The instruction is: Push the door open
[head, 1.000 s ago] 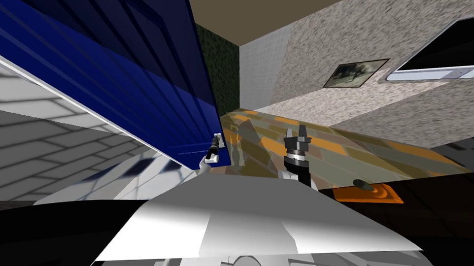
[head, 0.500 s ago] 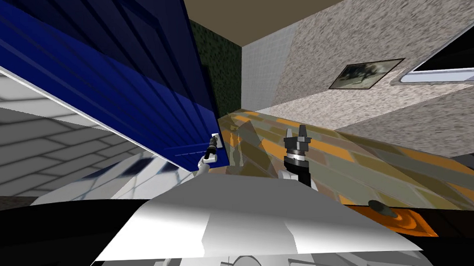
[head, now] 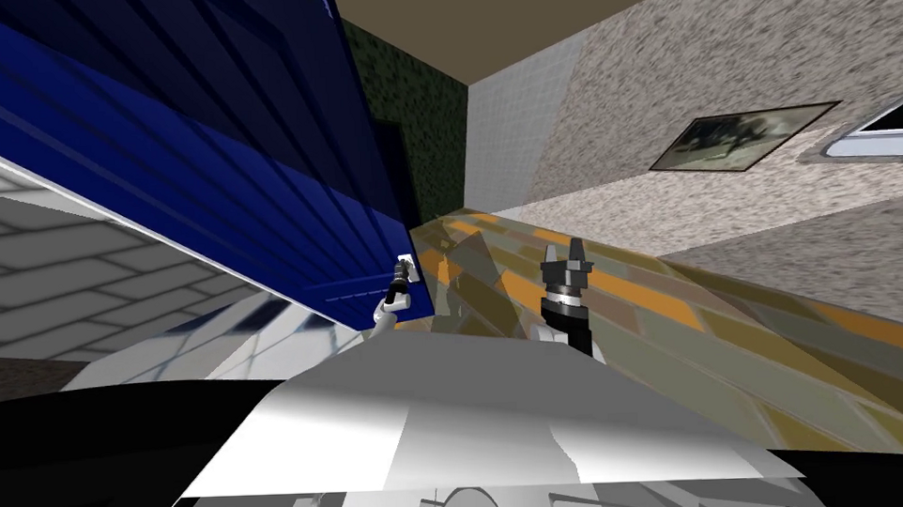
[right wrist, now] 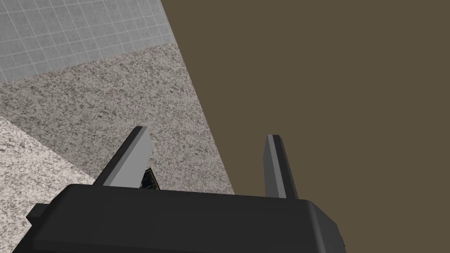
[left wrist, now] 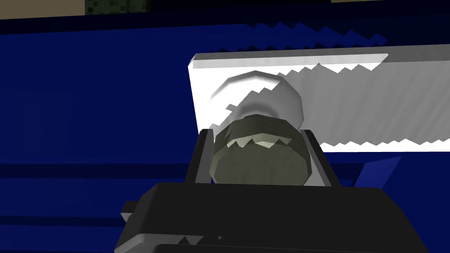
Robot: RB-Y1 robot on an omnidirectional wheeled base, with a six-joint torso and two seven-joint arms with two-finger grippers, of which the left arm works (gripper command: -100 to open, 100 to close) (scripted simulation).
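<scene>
Door (head: pixel 202 151), blue, along the patterned floor's (head: pixel 630 305) left edge, has swung further open than a second ago while my view turns left, its knob (left wrist: pixel 259 162) clamped by the left tool (left wrist: pixel 257 134), the right tool (right wrist: pixel 206 140) spread and empty, so the push is working.

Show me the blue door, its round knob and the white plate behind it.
Dark blue door (head: pixel 202 170), head view, middle of its face.
Round olive-grey knob (left wrist: pixel 259 164), left wrist view, its front face.
White rectangular plate (left wrist: pixel 351 105), left wrist view, bare face.
</scene>
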